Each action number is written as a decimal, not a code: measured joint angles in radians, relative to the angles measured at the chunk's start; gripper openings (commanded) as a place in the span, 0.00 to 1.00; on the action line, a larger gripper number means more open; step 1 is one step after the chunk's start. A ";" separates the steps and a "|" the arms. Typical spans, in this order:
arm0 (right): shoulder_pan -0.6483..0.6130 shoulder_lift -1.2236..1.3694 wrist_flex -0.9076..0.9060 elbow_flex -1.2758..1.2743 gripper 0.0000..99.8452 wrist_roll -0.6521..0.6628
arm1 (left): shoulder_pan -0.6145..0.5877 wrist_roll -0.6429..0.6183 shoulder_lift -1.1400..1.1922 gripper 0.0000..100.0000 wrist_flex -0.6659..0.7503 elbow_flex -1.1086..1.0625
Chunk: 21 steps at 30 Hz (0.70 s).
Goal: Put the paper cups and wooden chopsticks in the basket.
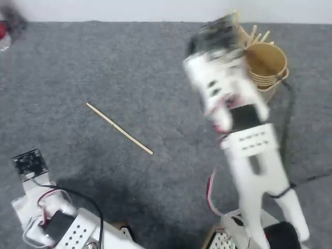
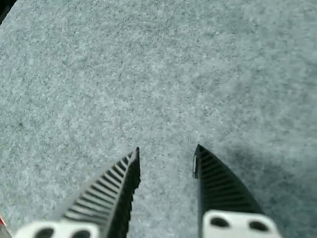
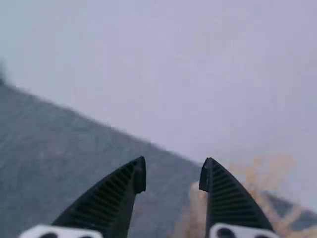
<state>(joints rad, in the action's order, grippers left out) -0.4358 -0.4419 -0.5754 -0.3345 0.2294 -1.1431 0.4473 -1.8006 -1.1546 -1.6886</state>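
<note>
One wooden chopstick lies slantwise on the grey carpet, left of centre in the high view. The brown basket stands at the far right, with a tan paper cup in it and chopstick ends sticking up behind. My right arm is raised and blurred just left of the basket. Its gripper is open and holds nothing, and the basket is a tan blur past one finger. My left gripper is open over bare carpet at the near left, holding nothing.
The grey carpet covers the table up to a pale wall at the back. A red object sits at the far left edge. Cables run beside the right arm, and the left arm's wrist fills the near left corner.
</note>
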 measured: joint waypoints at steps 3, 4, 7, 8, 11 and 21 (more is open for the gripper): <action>-0.166 0.058 -0.089 0.002 0.19 0.000 | -0.018 0.000 0.000 0.17 0.000 0.000; -0.213 0.094 -0.100 0.002 0.19 0.000 | -0.032 0.000 0.000 0.17 0.000 0.000; -0.322 0.238 -0.100 0.006 0.19 0.000 | -0.064 0.000 0.000 0.17 0.003 0.000; -0.348 0.295 -0.100 0.015 0.19 0.000 | -0.068 0.000 0.000 0.17 0.003 0.000; -0.393 0.479 -0.094 0.068 0.19 0.000 | -0.074 0.000 0.000 0.17 0.003 0.000; -0.404 1.080 -0.322 0.595 0.19 0.000 | -0.074 0.000 0.000 0.17 0.003 0.000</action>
<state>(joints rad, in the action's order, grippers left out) -0.8393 0.6383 -0.8976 0.2608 0.2294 -1.2167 0.4473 -1.8006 -1.1515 -1.6886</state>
